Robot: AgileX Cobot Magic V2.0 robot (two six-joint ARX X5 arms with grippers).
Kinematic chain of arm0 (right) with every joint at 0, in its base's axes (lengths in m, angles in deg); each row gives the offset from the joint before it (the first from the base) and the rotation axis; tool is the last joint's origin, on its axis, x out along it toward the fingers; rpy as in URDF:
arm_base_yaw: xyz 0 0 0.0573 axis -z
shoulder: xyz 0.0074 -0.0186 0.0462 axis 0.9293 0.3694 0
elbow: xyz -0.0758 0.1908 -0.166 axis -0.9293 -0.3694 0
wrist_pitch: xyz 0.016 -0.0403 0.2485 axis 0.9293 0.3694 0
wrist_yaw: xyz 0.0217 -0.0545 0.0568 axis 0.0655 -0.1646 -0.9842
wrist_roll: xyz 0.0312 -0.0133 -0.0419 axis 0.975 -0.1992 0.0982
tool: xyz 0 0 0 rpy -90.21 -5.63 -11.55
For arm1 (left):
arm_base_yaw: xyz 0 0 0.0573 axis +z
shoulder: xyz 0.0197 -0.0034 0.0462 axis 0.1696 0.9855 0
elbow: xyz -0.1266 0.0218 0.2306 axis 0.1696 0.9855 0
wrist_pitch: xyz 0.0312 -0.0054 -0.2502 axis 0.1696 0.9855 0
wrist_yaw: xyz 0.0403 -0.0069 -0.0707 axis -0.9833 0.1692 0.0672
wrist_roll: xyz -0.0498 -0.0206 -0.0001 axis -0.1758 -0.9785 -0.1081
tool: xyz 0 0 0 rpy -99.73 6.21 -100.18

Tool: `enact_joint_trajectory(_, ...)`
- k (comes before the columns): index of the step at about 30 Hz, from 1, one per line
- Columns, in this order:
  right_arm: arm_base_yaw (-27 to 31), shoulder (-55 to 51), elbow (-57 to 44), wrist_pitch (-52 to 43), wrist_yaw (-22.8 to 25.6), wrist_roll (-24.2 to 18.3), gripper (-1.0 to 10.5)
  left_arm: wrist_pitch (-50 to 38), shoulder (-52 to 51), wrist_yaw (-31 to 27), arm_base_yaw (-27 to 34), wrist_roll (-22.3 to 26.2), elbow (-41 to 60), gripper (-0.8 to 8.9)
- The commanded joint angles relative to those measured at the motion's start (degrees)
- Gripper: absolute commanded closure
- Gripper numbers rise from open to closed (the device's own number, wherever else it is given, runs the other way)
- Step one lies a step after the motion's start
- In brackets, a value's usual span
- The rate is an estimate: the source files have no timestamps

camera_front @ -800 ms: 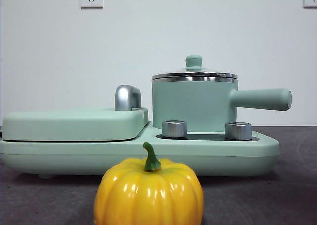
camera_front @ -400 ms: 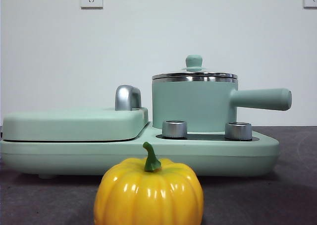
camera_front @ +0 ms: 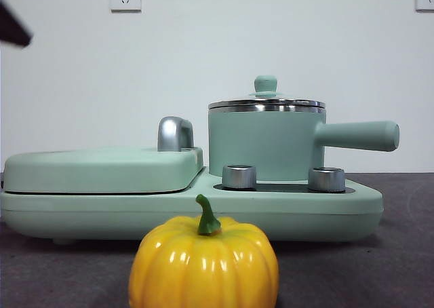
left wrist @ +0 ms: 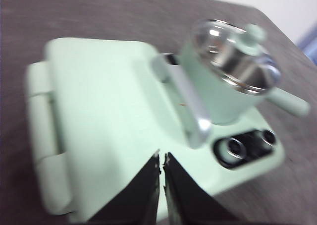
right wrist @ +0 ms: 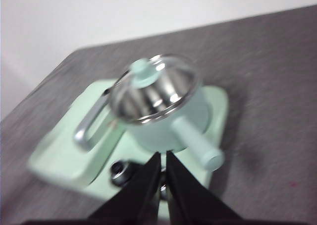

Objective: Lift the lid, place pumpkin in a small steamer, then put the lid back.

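The glossy yellow-orange pumpkin (camera_front: 203, 264) with its green stem stands on the dark table, close in front of the stove. Behind it the small steamer (camera_front: 264, 145), a mint-green pot with a long side handle (camera_front: 356, 135), sits on the stove base with the glass lid (camera_front: 266, 103) on it. My left gripper (left wrist: 161, 158) hangs shut and empty high above the flat griddle cover (left wrist: 109, 111), with the steamer (left wrist: 218, 96) and lid (left wrist: 233, 54) further off. My right gripper (right wrist: 163, 159) is shut and empty, high above the steamer (right wrist: 163, 128) and its lid (right wrist: 156, 88). Neither wrist view shows the pumpkin.
The mint-green stove base (camera_front: 190, 213) spans most of the table, with the wide griddle cover (camera_front: 102, 169) and its chrome handle (camera_front: 174, 133) left of the pot. Two steel dials (camera_front: 239, 176) face front. A black arm tip (camera_front: 13, 24) shows at the top left corner.
A black arm tip has come into the front view's top left corner. The pumpkin, steamer and lid have not moved.
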Motion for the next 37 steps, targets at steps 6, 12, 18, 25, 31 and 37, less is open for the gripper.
enact_joint_trajectory(6,-0.22,8.02,11.43,9.35,-4.61,-9.94,9.3,9.35,11.15,8.46,-3.39,10.78,-15.10,7.98)
enact_joint_trajectory(12,-0.20,9.57,13.09,9.53,-8.33,-11.17,9.3,8.66,13.66,15.45,-3.72,12.72,-17.97,7.98)
enact_joint_trajectory(18,-0.22,9.46,13.09,9.53,-8.52,-11.15,9.3,9.14,13.66,15.45,-3.72,13.40,-17.97,7.72)
enact_joint_trajectory(25,-0.20,9.53,13.09,9.51,-8.37,-10.91,6.2,9.29,13.66,15.45,-3.72,13.33,-17.97,4.09)
enact_joint_trajectory(31,-0.20,9.53,13.09,9.44,-8.39,-10.93,4.4,8.90,13.66,15.45,-3.74,12.41,-17.97,3.01)
enact_joint_trajectory(37,-0.20,9.53,13.09,9.46,-8.41,-10.93,4.4,8.24,14.27,15.43,-4.68,10.45,-18.69,3.19)
